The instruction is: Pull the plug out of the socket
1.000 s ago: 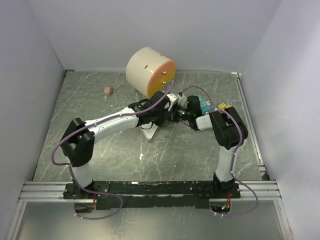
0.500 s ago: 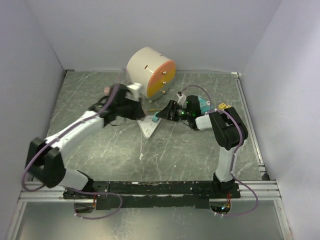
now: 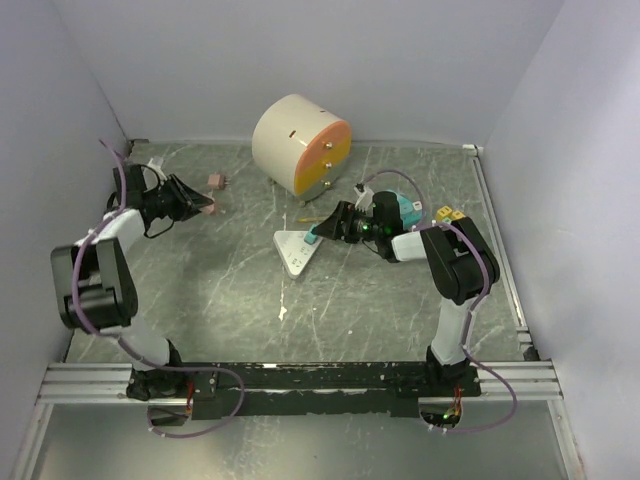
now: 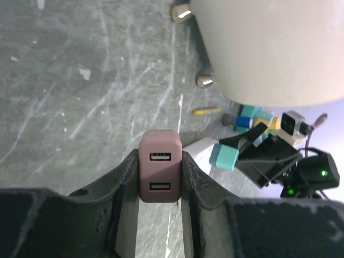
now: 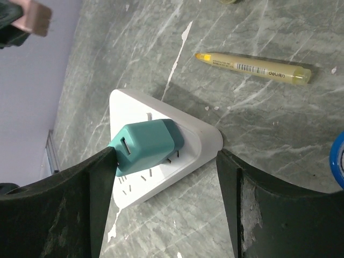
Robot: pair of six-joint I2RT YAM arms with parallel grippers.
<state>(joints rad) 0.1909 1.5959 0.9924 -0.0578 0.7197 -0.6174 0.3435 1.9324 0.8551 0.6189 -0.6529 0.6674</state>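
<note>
The left jaws are clamped on the pink plug [image 4: 159, 173], which sits between their tips, well apart from the white socket [image 5: 196, 141]. The right jaws stand open astride that socket, with a teal plug [image 5: 146, 143] in it just beside one jaw.

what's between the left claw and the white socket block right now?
Nothing. In the top view, only bare scratched table runs from the left claw, shut on a pink plug, to the socket block.

One plug [image 4: 159, 173] is dusty pink, the second plug [image 5: 148, 142] teal. The socket [image 5: 196, 134] is white, the table [image 3: 400, 310] grey-veined.
</note>
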